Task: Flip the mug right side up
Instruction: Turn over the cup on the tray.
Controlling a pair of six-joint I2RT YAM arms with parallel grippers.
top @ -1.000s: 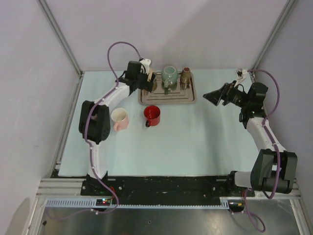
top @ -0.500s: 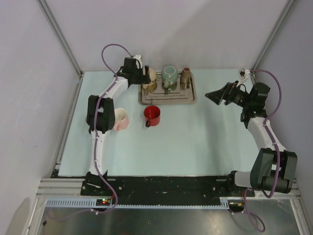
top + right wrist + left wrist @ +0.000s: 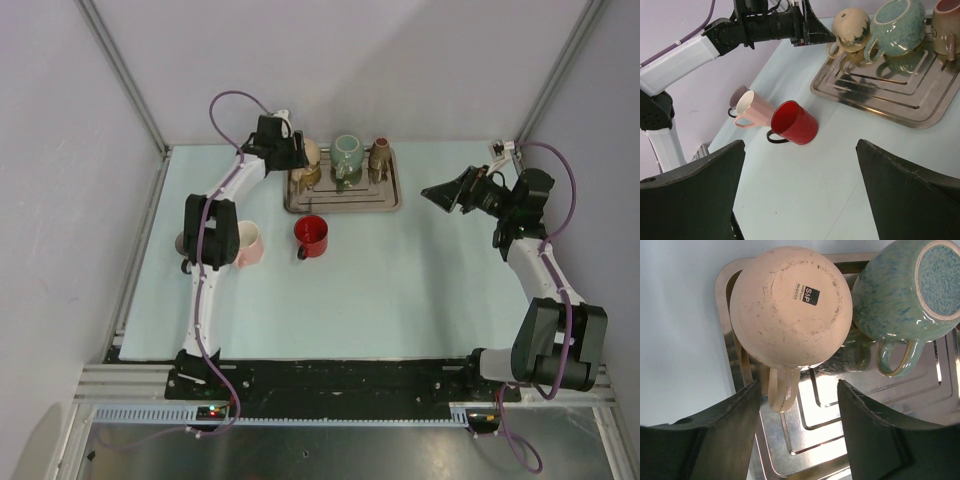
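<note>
A cream mug [image 3: 790, 305] stands upside down at the left end of the metal tray [image 3: 729, 340], base up. Its handle [image 3: 781, 390] points toward my left gripper [image 3: 799, 385]. The jaws are open on either side of the handle, which sits close to the left finger with no clear contact. From above, the left gripper [image 3: 290, 155] hangs over the cream mug [image 3: 312, 157] at the tray's left end. My right gripper [image 3: 800, 145] is open and holds nothing. It hovers over bare table at the right [image 3: 440, 193].
A green mug [image 3: 347, 153] and a brown mug [image 3: 380, 155] also stand upside down on the tray [image 3: 340, 207]. A red mug [image 3: 795, 122] and a pink mug [image 3: 755, 107] stand upright in front of it, a darker mug [image 3: 734, 97] half hidden behind the pink one.
The left arm has swung its wrist in over the cream mug and its jaws have narrowed around the handle. The right arm has barely moved.
</note>
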